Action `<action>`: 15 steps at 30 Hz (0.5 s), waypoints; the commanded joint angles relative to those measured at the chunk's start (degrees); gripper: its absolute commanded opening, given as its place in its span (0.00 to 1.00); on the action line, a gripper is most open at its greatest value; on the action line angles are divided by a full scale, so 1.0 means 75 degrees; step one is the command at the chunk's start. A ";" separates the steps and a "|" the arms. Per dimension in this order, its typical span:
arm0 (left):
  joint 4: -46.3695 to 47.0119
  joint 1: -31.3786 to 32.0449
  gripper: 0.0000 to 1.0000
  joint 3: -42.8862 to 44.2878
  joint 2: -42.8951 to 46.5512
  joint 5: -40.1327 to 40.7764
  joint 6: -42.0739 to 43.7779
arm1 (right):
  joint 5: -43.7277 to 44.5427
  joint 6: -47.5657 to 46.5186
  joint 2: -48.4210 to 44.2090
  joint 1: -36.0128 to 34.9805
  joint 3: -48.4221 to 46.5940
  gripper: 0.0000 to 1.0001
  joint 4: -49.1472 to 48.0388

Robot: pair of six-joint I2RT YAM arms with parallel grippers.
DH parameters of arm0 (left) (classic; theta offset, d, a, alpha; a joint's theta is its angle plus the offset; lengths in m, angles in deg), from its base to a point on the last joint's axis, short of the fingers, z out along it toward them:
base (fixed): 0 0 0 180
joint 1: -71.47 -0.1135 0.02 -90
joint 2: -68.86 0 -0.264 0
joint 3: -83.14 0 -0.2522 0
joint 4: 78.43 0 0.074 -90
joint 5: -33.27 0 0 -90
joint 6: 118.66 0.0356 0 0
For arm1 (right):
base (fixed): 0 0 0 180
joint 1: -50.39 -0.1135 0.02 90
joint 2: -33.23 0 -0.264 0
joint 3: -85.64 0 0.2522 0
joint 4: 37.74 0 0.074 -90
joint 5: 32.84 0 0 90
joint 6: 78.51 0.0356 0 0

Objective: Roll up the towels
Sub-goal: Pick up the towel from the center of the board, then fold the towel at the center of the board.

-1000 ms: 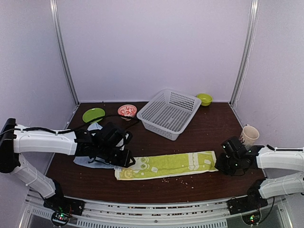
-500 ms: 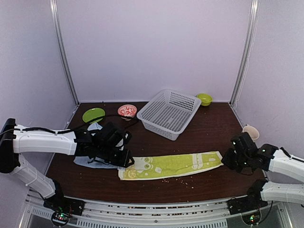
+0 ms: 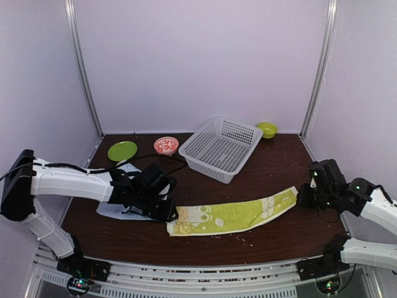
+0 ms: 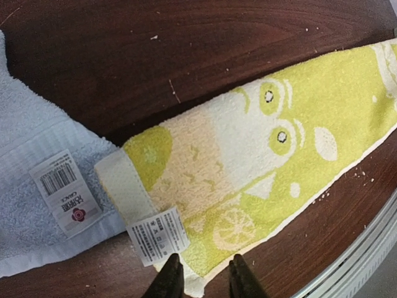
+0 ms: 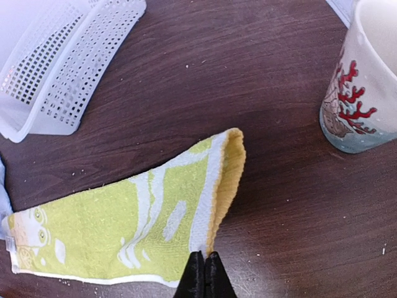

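1. Because rolling needs a straight, even strip, the lime-green towel (image 3: 232, 214) lies folded lengthwise across the near middle of the table (image 3: 267, 174), stretched between the two arms.
2. The right gripper (image 5: 203, 273) has its jaws pressed together on the corner of the towel's right end. It raises that end off the wood so it curls over, probably a pull to draw the strip taut.
3. The left gripper (image 4: 203, 280) sits at the opposite end. Its jaws stand narrow with the near corner, beside the care label, between them, but they do not grip the corner.
4. The pale blue towel (image 3: 115, 208) lies flat at the left, partly under the left arm, its edge touching the green one's end. Neither towel is rolled yet.
5. The surface is dark brown wood, speckled with pale crumbs along the near side.
6. Towards the back stand a white mesh basket (image 3: 220, 149), a green plate (image 3: 122, 149), a red-patterned bowl (image 3: 165, 145) and a small green bowl (image 3: 267, 129). A cup (image 5: 366, 81) with a red coral print stands near the right gripper.
7. Pale lilac walls enclose the table, with metal posts at the back corners.
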 commanded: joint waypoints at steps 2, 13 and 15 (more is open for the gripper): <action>0.0340 0.0041 0.25 0.0520 -0.0444 -0.0253 -0.0127 | -0.0727 -0.1345 0.0111 -0.0161 -0.0366 0.00 -0.0647; 0.0339 0.0034 0.25 0.0603 -0.0604 -0.0218 -0.0238 | -0.1475 -0.1571 0.1168 -0.2159 -0.0738 0.00 -0.2593; 0.0278 0.0031 0.25 0.0558 -0.0531 -0.0177 -0.0228 | -0.1433 -0.1525 0.1490 -0.2330 -0.0877 0.00 -0.2716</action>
